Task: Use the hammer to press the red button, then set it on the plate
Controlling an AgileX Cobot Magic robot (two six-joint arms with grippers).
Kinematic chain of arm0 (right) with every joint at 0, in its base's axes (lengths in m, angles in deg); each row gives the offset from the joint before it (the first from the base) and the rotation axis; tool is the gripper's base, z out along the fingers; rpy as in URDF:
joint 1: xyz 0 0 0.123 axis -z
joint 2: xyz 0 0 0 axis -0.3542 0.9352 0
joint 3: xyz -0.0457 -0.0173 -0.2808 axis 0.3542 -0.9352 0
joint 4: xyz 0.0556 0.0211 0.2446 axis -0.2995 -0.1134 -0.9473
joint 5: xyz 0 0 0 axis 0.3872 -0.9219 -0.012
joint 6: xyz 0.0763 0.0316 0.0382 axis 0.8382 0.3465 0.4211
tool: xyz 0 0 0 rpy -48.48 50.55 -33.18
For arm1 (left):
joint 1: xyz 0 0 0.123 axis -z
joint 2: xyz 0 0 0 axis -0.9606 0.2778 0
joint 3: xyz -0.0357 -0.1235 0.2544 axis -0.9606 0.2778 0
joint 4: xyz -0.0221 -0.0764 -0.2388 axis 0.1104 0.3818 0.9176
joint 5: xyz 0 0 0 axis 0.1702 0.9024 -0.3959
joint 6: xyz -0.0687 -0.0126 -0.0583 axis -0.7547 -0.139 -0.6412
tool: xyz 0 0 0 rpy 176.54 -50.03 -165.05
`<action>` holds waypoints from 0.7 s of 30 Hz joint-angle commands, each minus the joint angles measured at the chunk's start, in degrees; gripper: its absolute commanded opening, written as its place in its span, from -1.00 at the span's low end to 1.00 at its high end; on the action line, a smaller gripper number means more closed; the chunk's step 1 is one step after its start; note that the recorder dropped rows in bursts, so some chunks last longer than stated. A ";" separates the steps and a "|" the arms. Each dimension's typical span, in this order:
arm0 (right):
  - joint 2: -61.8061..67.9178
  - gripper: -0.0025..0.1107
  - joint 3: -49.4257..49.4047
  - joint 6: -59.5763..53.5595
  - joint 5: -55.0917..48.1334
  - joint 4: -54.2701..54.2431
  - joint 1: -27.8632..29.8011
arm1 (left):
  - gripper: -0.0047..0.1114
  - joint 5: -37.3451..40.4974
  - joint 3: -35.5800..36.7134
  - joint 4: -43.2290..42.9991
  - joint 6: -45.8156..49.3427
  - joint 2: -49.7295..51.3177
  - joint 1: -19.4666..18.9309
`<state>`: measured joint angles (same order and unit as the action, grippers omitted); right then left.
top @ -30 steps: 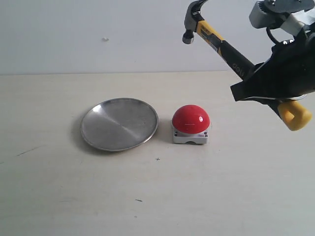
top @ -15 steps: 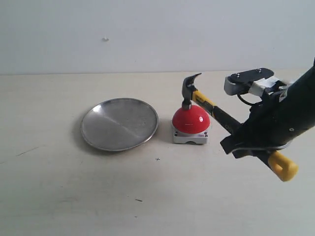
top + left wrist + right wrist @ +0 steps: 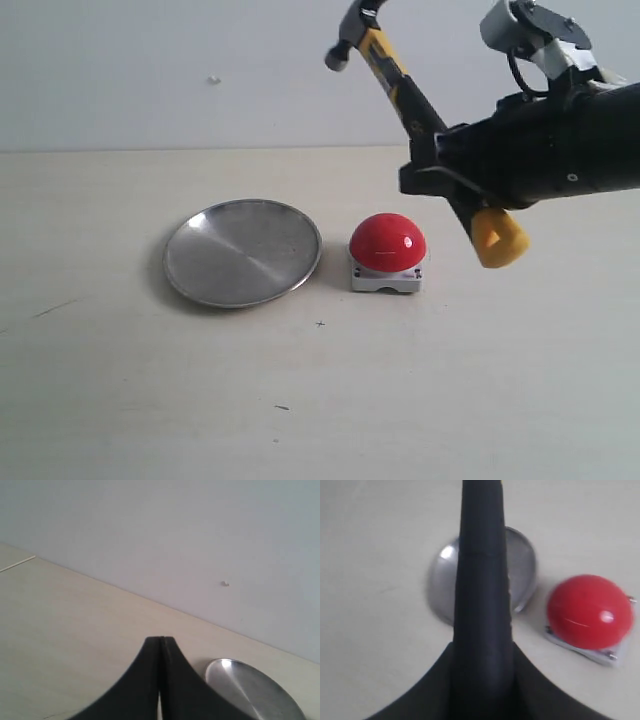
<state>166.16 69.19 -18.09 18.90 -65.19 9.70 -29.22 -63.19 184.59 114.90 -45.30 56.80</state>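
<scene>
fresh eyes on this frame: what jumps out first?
The hammer stands out most. The right gripper holds it high at the upper right of the exterior view, tilted, with the head up and the yellow end down. Below it on the table sits the glossy red button, with the hammer well clear of it. The shiny silver plate lies just left of the button.

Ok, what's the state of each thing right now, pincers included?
Black-handled claw hammer with yellow end: gripped, in the air, head uppermost.
Glossy red dome button: nothing touching it.
Round silver metal plate: empty, lying flat.
Right pincer: shut on the hammer handle.
Left pincer: shut, empty.
</scene>
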 commanded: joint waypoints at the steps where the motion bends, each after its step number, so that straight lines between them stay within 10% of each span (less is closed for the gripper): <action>1: 2.64 -0.96 -1.36 -25.73 -8.41 -32.60 -0.34 | -0.92 -0.04 0.18 0.35 0.12 -0.33 -0.24; 12: 13.60 -0.96 1.92 -27.48 1.59 -32.60 -9.67 | -0.92 -0.04 0.18 0.35 0.12 -0.33 -0.24; 21: 12.35 -0.96 6.11 -14.47 45.99 -20.99 -22.52 | -0.92 -0.04 0.18 0.35 0.23 -0.33 -0.24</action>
<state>180.23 73.11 -40.66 55.97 -96.30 -9.79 -29.22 -63.19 184.59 114.90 -45.30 56.80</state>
